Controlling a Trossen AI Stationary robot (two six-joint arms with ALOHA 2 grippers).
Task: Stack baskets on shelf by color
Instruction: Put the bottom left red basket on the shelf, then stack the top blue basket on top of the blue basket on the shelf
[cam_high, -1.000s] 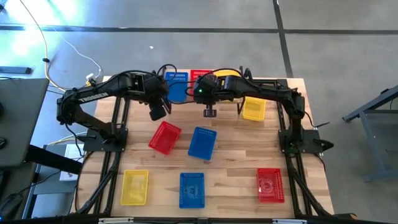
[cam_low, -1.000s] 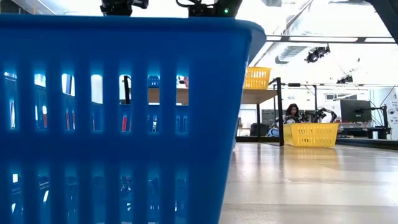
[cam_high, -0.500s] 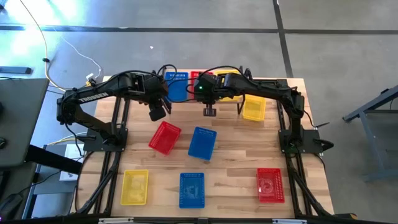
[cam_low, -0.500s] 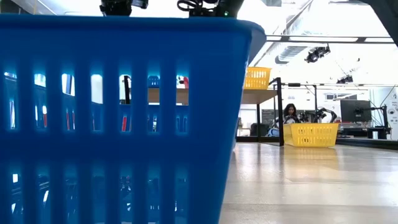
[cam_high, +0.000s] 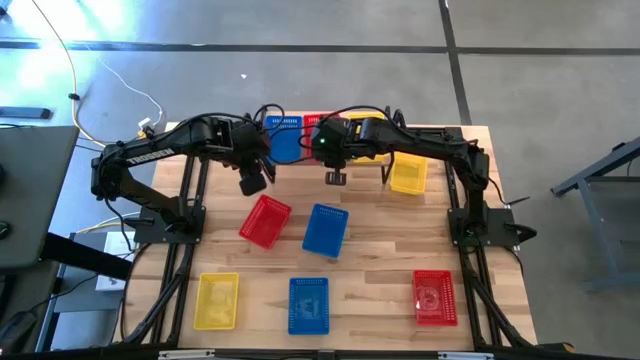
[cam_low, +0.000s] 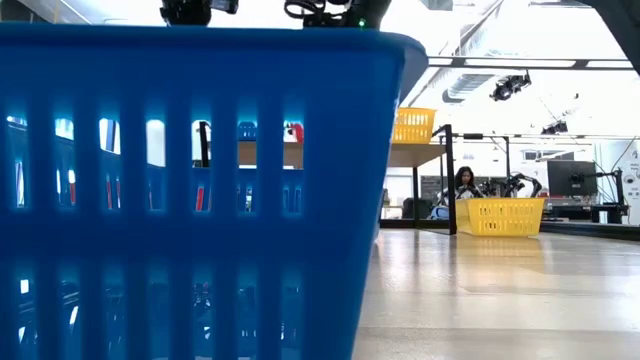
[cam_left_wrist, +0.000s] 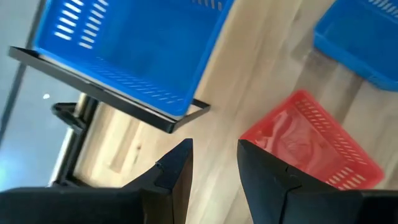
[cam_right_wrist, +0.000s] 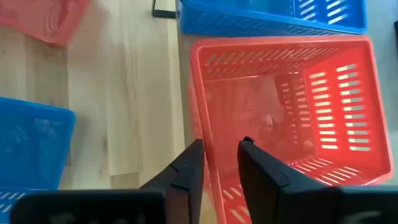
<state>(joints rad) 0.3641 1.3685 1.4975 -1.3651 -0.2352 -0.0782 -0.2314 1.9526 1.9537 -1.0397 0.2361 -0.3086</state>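
Note:
The shelf (cam_high: 300, 150) stands at the table's far edge and carries a blue basket (cam_high: 284, 136), a red basket (cam_high: 322, 121) and a yellow basket (cam_high: 366, 124) side by side. My right gripper (cam_right_wrist: 221, 168) is open and hovers above the red basket (cam_right_wrist: 292, 106); one wall rim (cam_right_wrist: 202, 112) shows in the gap between its fingers. My left gripper (cam_left_wrist: 215, 168) is open over bare table, between the shelf's blue basket (cam_left_wrist: 137, 50) and a red basket (cam_left_wrist: 311, 146) lying on the table.
Loose on the table are a red basket (cam_high: 265, 220), a blue basket (cam_high: 325, 230), a yellow basket (cam_high: 408, 173) beside the shelf, and near the front edge a yellow (cam_high: 217, 300), a blue (cam_high: 309, 305) and a red basket (cam_high: 434, 297). A person (cam_low: 467, 180) sits far behind.

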